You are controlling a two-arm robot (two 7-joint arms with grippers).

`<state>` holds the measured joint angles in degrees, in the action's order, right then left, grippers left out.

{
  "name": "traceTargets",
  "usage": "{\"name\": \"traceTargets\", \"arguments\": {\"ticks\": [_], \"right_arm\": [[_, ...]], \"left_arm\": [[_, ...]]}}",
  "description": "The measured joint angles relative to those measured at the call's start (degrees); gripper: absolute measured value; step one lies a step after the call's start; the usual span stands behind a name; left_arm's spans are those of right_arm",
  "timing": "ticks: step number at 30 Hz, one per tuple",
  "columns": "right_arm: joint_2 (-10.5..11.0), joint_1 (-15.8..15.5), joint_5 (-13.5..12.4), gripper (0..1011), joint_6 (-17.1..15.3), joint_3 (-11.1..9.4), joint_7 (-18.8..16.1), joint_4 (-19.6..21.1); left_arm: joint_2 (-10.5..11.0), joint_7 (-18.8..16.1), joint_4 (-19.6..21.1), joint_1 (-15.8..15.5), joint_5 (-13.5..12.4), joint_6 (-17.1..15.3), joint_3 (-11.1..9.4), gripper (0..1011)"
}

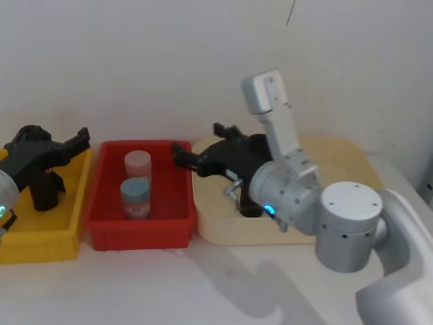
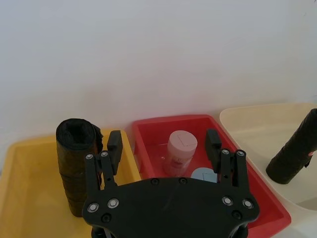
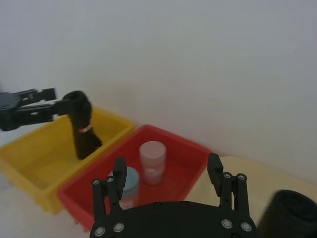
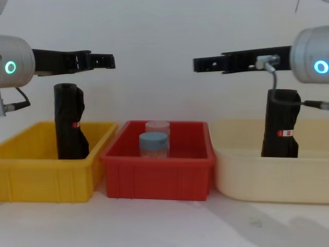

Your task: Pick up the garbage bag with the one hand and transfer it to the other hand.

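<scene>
Left gripper spread wide and empty above the yellow bin, right gripper likewise parted, nothing gripped, above where red bin meets cream bin, garbage bag stood inside the cream bin, bins set on a white tabletop, plain white wall behind.

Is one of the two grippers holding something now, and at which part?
Nothing is held. The left gripper and the right gripper are both open in the air; the garbage bag stands free in the cream bin.
</scene>
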<state>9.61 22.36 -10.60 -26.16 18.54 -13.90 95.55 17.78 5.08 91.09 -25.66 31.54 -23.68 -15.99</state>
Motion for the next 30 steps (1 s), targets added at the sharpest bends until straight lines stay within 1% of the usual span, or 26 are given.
{"name": "traceTargets", "arguments": {"ticks": [3, 6, 9, 10, 13, 22, 30], "right_arm": [[-0.41, 0.7, 0.4, 1000, -0.52, 1.42, -0.51, -0.73], [-0.7, 1.25, 0.7, 999, -0.87, 2.24, -0.78, -1.24], [-1.24, 2.16, 1.25, 1000, -1.48, 3.71, -1.37, -2.16], [-1.24, 2.16, 1.25, 1000, -1.48, 3.71, -1.37, -2.16], [-1.73, 3.0, 1.73, 1000, -2.0, 4.94, -1.88, -3.14], [-2.88, 4.59, 2.77, 1000, -3.04, 7.5, -3.1, -5.64], [-4.16, 5.71, 3.48, 999, -3.5, 8.86, -3.67, -8.36]], "left_arm": [[0.0, -0.01, 0.0, 0.0, 0.0, 0.0, 0.0, 1001], [0.0, -0.01, 0.0, 0.0, 0.01, 0.0, 0.0, 1001], [0.0, -0.01, 0.0, 0.0, 0.01, -0.01, 0.0, 1001], [0.0, -0.01, 0.0, 0.0, 0.01, -0.01, 0.0, 1001], [0.0, -0.01, 0.0, 0.0, 0.01, -0.01, 0.0, 1001], [0.0, -0.01, 0.0, 0.0, 0.01, -0.01, 0.0, 1001], [0.0, 0.0, 0.0, 0.0, 0.01, -0.01, 0.0, 1001]]}}
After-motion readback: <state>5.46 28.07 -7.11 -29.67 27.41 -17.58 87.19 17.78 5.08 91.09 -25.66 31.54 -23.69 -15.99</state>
